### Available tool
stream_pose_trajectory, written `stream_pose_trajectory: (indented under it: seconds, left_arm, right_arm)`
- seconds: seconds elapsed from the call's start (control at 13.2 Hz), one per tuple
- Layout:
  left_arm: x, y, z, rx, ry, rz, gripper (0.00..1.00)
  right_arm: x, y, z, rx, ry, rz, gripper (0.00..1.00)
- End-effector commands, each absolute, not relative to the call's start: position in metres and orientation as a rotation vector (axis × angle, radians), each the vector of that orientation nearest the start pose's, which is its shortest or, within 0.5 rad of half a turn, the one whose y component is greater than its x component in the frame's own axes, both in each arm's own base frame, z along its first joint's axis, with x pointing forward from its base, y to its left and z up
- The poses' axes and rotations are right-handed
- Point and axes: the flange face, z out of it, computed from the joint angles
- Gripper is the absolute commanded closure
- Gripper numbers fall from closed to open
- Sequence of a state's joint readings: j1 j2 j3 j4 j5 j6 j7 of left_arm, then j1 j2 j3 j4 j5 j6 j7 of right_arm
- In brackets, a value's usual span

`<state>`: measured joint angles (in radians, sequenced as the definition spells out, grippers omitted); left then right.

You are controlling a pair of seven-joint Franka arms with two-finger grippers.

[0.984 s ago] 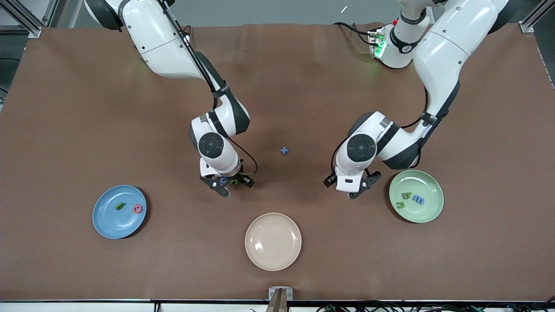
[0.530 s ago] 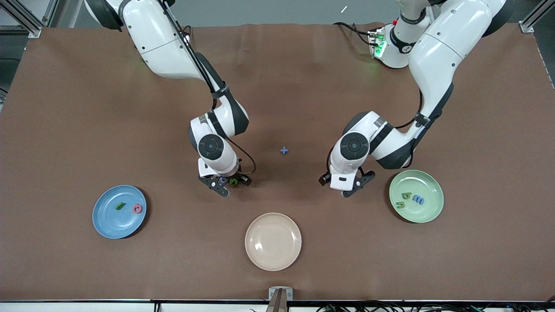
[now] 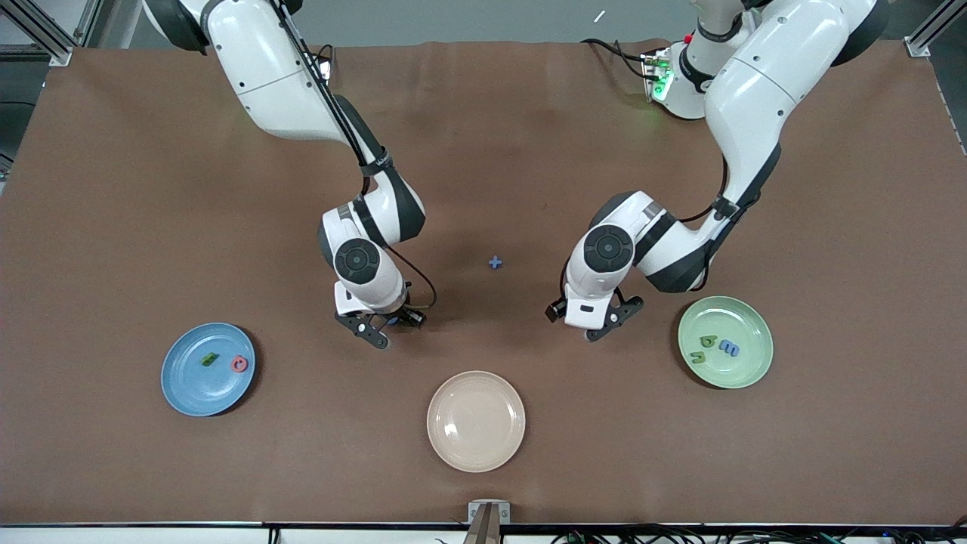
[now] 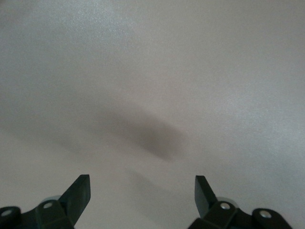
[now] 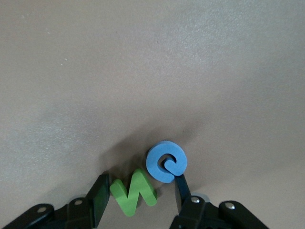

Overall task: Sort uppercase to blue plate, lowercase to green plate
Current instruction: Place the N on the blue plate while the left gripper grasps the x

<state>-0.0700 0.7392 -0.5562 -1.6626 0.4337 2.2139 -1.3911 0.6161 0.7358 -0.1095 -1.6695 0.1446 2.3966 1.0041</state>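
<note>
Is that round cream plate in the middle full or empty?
Empty. The cream plate shows only its bare glossy surface in the front view; no letters lie in it.

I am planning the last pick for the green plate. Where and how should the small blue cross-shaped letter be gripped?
The blue cross-shaped letter lies flat on bare table, apart from everything else. Probably best to come straight down from above with the open left gripper, which hangs nearest it, and close the fingers on the two opposite ends of one bar, turned so the crossing bar sits clear between them.
</note>
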Motion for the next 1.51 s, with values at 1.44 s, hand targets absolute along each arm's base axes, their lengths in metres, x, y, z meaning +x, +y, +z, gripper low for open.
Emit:
stream_pose_trajectory:
  seconds: [1.44]
  left_arm:
    - [0.489,-0.491,0.191,-3.027,-0.995,-0.024,0.23]
  right_arm:
    - [0.695,0.067,0.242,-3.127,0.08,0.108,0.9]
